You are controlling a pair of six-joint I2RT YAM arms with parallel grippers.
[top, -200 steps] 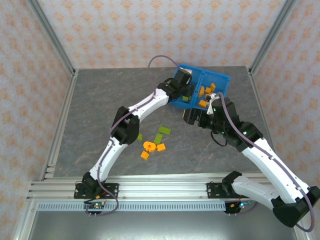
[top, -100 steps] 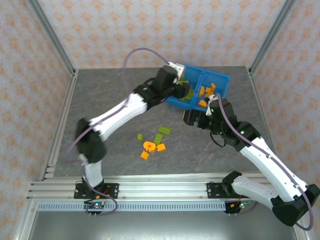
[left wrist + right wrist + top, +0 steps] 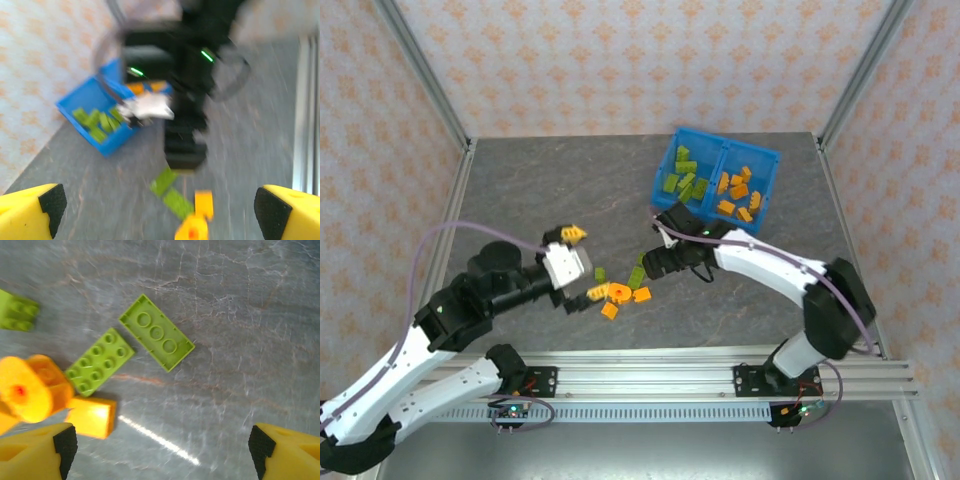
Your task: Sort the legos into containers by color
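The blue bin (image 3: 768,160) stands at the back right. Its left compartment holds lime green legos (image 3: 683,178) and its right one orange legos (image 3: 738,193). Loose on the table lie two green bricks (image 3: 156,332) (image 3: 99,362), a small green brick (image 3: 600,273), the orange ring (image 3: 617,292) and two orange bricks (image 3: 642,294) (image 3: 609,311). My right gripper (image 3: 650,265) hovers open just right of the loose bricks, empty (image 3: 160,452). My left gripper (image 3: 578,266) is open and empty at their left. The blurred left wrist view shows the bin (image 3: 75,97) and the green bricks (image 3: 170,192).
The right arm's black wrist (image 3: 185,145) hangs just beyond the loose bricks in the left wrist view. An aluminium rail (image 3: 640,380) runs along the near table edge. Metal posts and patterned walls enclose the table.
The left arm swung away from the bin back to the near left and its jaws opened wide. The right gripper came down from beside the bin to the loose bricks.
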